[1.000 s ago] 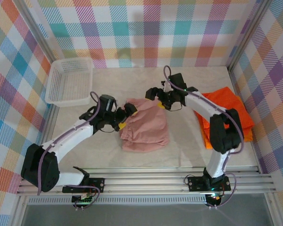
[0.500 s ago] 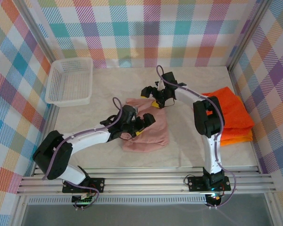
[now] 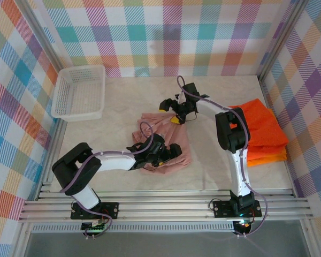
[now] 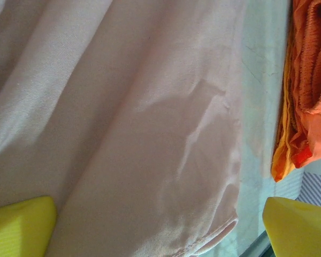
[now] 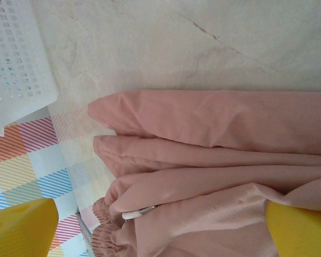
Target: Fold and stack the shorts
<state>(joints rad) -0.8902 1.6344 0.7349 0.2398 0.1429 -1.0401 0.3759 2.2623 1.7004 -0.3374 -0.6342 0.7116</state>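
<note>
Hovering over the pink shorts (image 3: pixel 161 140) with both arms, mid tabletop (image 3: pixel 123 115). The shorts are bunched in loose lengthwise folds, not squared up.

Left gripper (image 3: pixel 169 153): over the shorts' 4 o'clock part. In the left wrist view its yellow fingertips (image 4: pixel 18 225) stand wide apart, pink cloth lies smooth across the gap, and nothing is pinched. Can't tell whether the tips touch the fabric.

Right gripper (image 3: pixel 169 113): at the shorts' 12 o'clock edge. In the right wrist view its fingers are also spread wide, with stacked pink folds between them and the gathered waistband (image 5: pixel 104 235) just by the left tip. No cloth clamped there either.

Orange shorts (image 3: pixel 262 134): folded and piled at 3 o'clock of the pink pair, apart from it, with bare tabletop between. The pile's edge shows in the left wrist view.

White mesh basket (image 3: pixel 79 92): far-left corner, 10 o'clock of the pink shorts, well apart.
</note>
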